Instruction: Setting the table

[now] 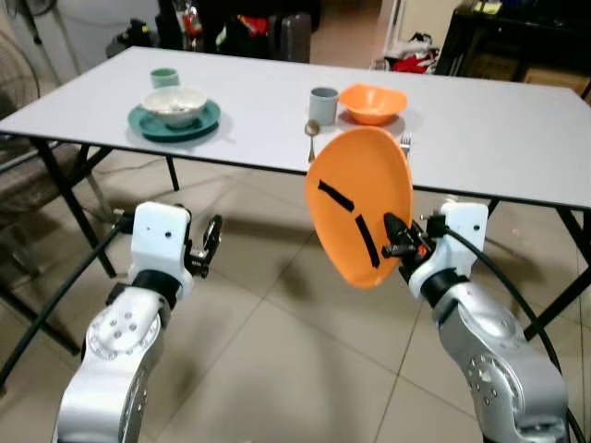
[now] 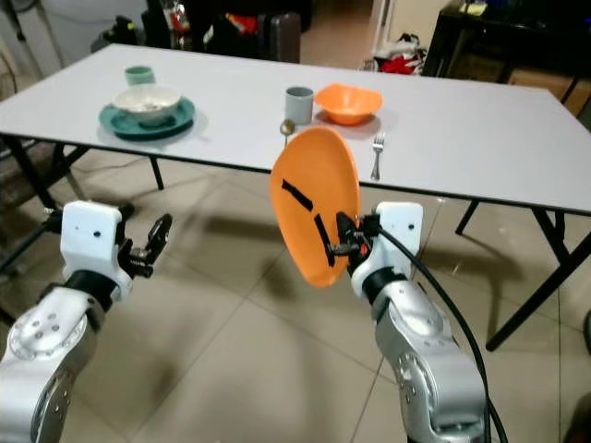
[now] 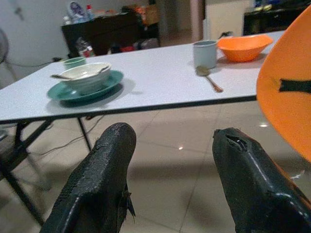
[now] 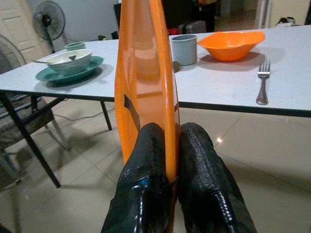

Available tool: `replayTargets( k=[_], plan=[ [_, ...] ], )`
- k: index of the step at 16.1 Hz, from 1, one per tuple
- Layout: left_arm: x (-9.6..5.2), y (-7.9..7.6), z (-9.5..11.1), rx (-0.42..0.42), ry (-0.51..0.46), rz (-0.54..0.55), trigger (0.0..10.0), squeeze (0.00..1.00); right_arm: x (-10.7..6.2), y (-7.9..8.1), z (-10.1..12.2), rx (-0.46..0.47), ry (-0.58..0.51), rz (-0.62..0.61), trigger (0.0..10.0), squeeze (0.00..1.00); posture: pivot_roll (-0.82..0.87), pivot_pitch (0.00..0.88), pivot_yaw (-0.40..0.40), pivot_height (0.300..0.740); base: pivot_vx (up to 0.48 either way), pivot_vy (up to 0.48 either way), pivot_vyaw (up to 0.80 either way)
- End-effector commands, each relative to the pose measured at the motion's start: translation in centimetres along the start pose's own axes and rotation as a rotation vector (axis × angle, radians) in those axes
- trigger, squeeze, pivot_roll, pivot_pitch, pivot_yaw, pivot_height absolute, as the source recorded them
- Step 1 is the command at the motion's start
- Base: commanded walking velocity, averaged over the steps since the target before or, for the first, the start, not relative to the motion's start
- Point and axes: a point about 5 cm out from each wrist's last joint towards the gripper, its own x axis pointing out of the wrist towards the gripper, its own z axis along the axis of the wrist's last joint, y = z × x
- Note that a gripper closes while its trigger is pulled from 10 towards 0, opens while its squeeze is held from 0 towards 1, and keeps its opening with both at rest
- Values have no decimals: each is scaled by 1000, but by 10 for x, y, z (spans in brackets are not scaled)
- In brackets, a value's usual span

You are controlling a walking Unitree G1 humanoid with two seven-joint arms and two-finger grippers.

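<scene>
My right gripper (image 1: 399,238) is shut on the rim of an orange plate (image 1: 360,203), held upright on edge in front of the white table (image 1: 499,138). The black fingers (image 4: 155,155) pinch the plate (image 4: 143,73) from both sides. On the table stand an orange bowl (image 1: 372,102), a grey cup (image 1: 323,104), a spoon (image 1: 311,136) and a fork (image 2: 377,153). Farther left a white bowl (image 1: 174,104) sits on a green plate (image 1: 174,122), with a green cup (image 1: 164,77) behind. My left gripper (image 1: 211,242) is open, before the table and higher than its top, holding nothing.
Black folding table legs (image 1: 65,194) stand to the left and right over a tiled floor (image 1: 277,351). A fan (image 4: 48,22) and dark furniture (image 1: 517,41) with clutter line the back of the room.
</scene>
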Motion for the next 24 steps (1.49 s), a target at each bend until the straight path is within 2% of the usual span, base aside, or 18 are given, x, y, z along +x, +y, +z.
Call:
replayTargets(
  k=[1, 6, 8, 11, 24],
  plan=[
    [1, -3, -1, -12, 10, -14, 10000, 0, -1, 0, 11, -11, -50, -4, 10000, 0, -47, 0, 43, 740, 0, 0, 0],
    [4, -5, 1, -12, -5, -34, 10000, 0, 0, -3, 12, -11, -50, -25, 10000, 0, -51, 0, 48, 740, 0, 0, 0],
    [3, -6, 2, -20, -10, -41, 10000, 0, 0, -5, 12, -8, -48, -32, 10000, 0, -50, 0, 47, 740, 0, 0, -675],
    [4, -6, 2, -25, -13, -44, 10000, 0, 1, -5, 13, -7, -53, -34, 10000, 0, -51, 0, 46, 740, 276, 0, -733],
    [0, -3, -1, -66, -22, 3, 10000, 0, 6, -1, 21, -1, -90, 10, 10000, 0, -50, 0, 34, 740, 311, 0, 0]
  ],
)
